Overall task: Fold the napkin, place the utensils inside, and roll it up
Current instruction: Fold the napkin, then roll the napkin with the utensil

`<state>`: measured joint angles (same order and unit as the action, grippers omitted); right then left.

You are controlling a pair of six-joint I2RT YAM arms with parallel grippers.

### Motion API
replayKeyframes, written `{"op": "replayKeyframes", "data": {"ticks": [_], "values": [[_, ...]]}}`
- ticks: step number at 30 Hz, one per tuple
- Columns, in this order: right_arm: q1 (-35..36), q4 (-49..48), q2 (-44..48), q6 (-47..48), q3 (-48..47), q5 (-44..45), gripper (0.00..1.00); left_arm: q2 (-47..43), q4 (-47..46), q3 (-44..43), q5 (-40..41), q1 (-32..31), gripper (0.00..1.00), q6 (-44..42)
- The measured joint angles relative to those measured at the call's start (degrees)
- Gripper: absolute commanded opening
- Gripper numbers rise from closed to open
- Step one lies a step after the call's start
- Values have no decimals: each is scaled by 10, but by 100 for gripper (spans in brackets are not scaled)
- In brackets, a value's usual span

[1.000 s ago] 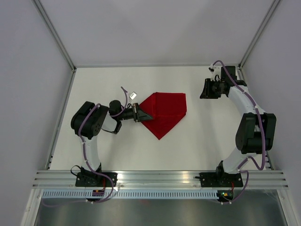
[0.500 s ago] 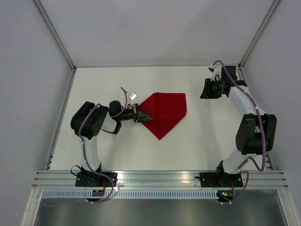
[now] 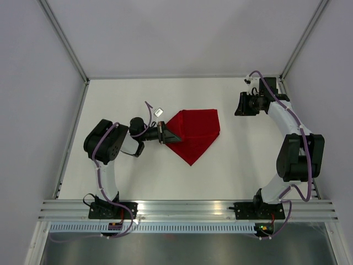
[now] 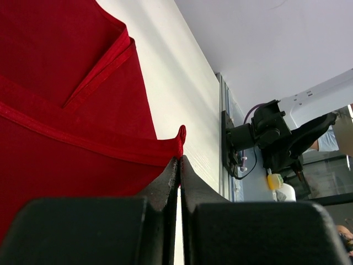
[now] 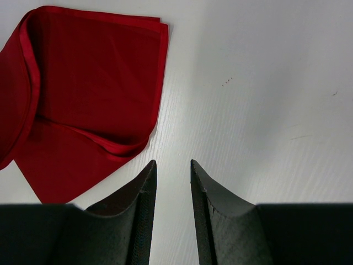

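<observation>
Napkin point(image 3: 194, 132) lies in the middle of the desk point(image 3: 138, 176), its left corner clamped in the left claw point(image 4: 179, 160), which should carry it across low and straight; the right claw point(image 5: 172, 163), jaws apart, hangs at the desk's far right.

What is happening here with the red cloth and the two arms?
The left gripper is shut on the left corner of the napkin, which lies partly folded on the table. The right gripper is open and holds nothing. It hangs over bare table to the right of the napkin. No utensils are in view, so the folding step looks unfinished.
</observation>
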<state>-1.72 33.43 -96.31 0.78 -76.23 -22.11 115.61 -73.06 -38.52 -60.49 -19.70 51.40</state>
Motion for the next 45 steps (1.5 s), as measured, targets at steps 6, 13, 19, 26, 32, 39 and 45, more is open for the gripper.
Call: {"op": "replayKeyframes", "data": {"ticks": [6,13,19,26,32,39,45], "values": [[1,0,1,0,0,0,37,-3,-1,0,0,-15,15,-32],[8,0,2,1,0,3,37,-30,35,0,2,-39,33,-105],[21,0,2,4,0,10,37,-74,112,0,12,-45,36,-174],[83,31,2,37,-7,15,38,-195,238,-2,127,-42,39,-228],[226,43,3,92,-7,28,38,-369,422,-26,412,-39,53,-242],[375,34,0,143,19,61,41,-456,661,-90,648,26,68,-188],[458,10,-7,165,47,110,49,-499,777,-91,723,58,69,-171]]}}
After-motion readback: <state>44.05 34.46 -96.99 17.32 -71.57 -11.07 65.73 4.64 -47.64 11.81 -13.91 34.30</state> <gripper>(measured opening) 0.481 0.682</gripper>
